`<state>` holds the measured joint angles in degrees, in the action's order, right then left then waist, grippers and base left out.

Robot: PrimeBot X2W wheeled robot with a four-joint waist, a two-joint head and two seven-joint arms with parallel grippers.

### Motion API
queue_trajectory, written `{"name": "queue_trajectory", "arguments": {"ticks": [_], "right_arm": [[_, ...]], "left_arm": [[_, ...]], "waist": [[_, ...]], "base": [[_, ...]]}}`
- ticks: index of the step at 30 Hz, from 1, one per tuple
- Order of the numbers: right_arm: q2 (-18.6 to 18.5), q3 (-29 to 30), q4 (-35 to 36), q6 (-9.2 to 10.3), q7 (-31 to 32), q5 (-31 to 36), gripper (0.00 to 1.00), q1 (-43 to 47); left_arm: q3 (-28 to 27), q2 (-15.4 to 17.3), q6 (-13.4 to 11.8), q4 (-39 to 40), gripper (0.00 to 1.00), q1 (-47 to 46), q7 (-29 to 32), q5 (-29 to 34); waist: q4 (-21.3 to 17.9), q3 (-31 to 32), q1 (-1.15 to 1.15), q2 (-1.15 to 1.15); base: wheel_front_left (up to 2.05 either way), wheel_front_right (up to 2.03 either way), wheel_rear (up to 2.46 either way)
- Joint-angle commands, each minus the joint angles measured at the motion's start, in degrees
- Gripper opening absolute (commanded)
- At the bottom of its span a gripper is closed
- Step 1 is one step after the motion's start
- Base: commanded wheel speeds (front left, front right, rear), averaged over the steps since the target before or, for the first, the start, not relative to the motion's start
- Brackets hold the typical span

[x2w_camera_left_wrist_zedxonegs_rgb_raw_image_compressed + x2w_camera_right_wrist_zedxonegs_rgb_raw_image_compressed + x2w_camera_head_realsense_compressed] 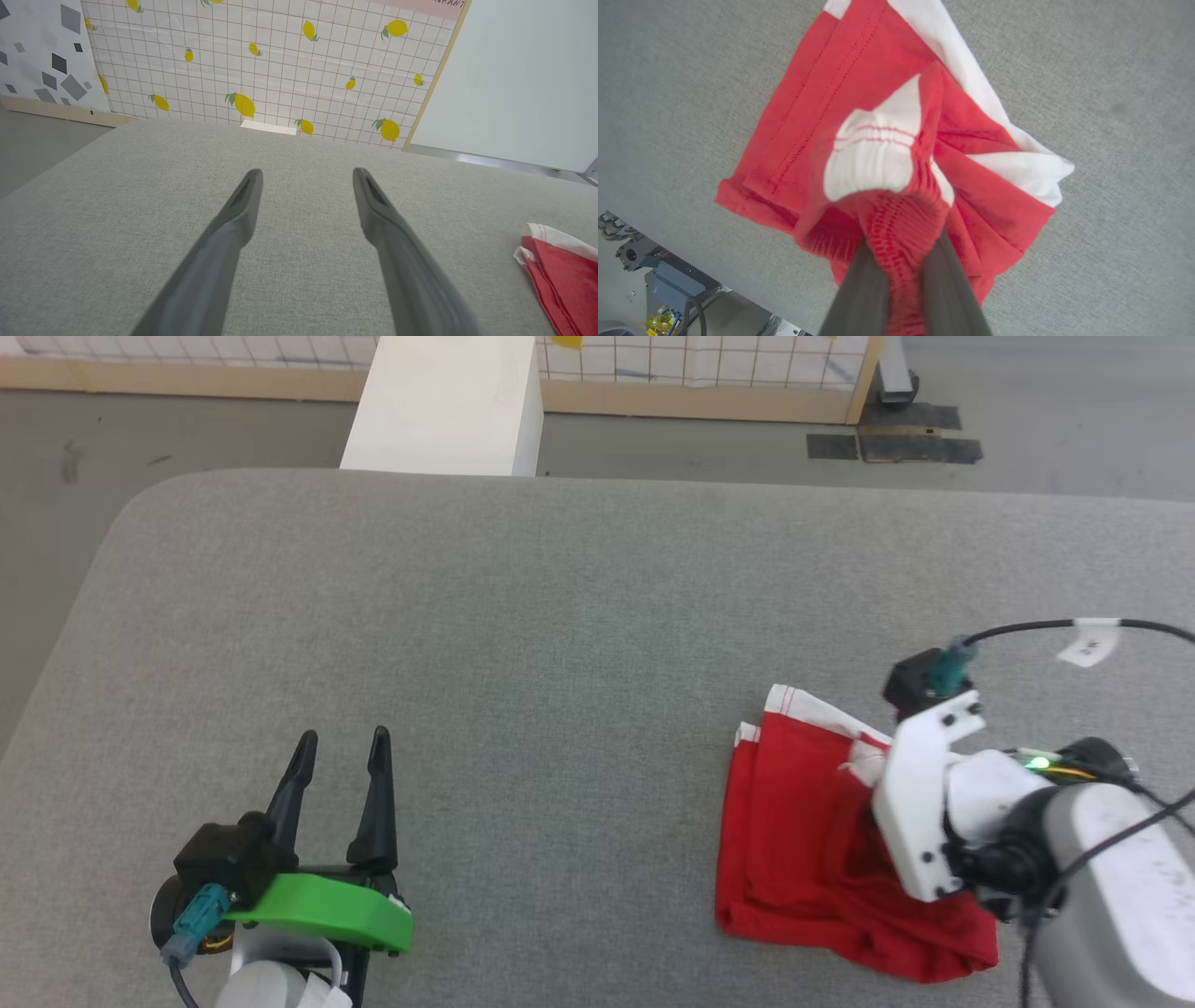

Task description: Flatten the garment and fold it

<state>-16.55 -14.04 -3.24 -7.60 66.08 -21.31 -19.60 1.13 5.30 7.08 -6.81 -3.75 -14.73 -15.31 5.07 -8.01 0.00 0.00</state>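
The garment is seen at about 4 o'clock in the head view, lying crumpled and partly doubled over on the grey table. The right gripper is clenched on a bunched piece of the gathered waistband, which is pulled up toward the wrist camera while the rest of the cloth is left on the table. The left gripper is held released, its fingers spread wide and nothing between them, at 7 o'clock in the head view and well apart from the garment.

Several layers appear to be pinched together, so a lift could be expected to raise the whole bundle instead of opening it. The elastic is thick and springy, and it could be lost from the narrow fingers if it is tugged sideways. With one corner held alone, the cloth would likely be left hanging twisted. In the right wrist view the table edge is seen at 7 o'clock, near the cloth, so a drag that way could spill the garment off.
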Motion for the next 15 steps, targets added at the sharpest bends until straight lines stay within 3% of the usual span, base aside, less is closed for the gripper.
{"name": "queue_trajectory", "arguments": {"ticks": [1, 6, 13, 14, 15], "right_arm": [[1.52, -0.45, -1.42, 0.11, -1.54, 0.90, 0.00, -1.20], [5.46, -1.74, -7.56, 0.11, -5.79, 3.75, 0.00, -2.58], [6.93, -3.13, -13.45, 0.11, -9.42, 5.66, 0.00, -3.90], [7.07, -3.42, -13.90, 0.11, -9.97, 5.53, 0.38, -4.11], [7.02, -4.06, -14.10, 0.11, -10.23, 5.28, 1.00, -4.36]], "left_arm": [[0.13, -0.11, 0.40, 0.18, 1.00, -0.09, -0.27, -0.16], [0.20, -0.28, 0.41, 0.25, 1.00, -0.37, -0.27, -0.39], [0.18, -0.46, 0.41, 0.06, 1.00, -0.77, -0.27, -0.62], [0.17, -0.49, 0.41, 0.00, 1.00, -0.74, -0.27, -0.64], [0.14, -0.50, 0.41, -0.02, 1.00, -0.69, -0.27, -0.64]], "waist": [[0.68, -0.78, 0.00, 0.00], [1.28, -1.86, 0.00, 0.00], [1.27, -2.24, 0.00, 0.00], [1.19, -2.12, 0.00, 0.00], [1.07, -1.98, 0.00, 0.00]], "base": [[0.00, 0.00, 0.00], [0.00, 0.00, 0.00], [0.00, 0.00, 0.00], [0.00, 0.00, 0.00], [0.00, 0.00, 0.00]]}}
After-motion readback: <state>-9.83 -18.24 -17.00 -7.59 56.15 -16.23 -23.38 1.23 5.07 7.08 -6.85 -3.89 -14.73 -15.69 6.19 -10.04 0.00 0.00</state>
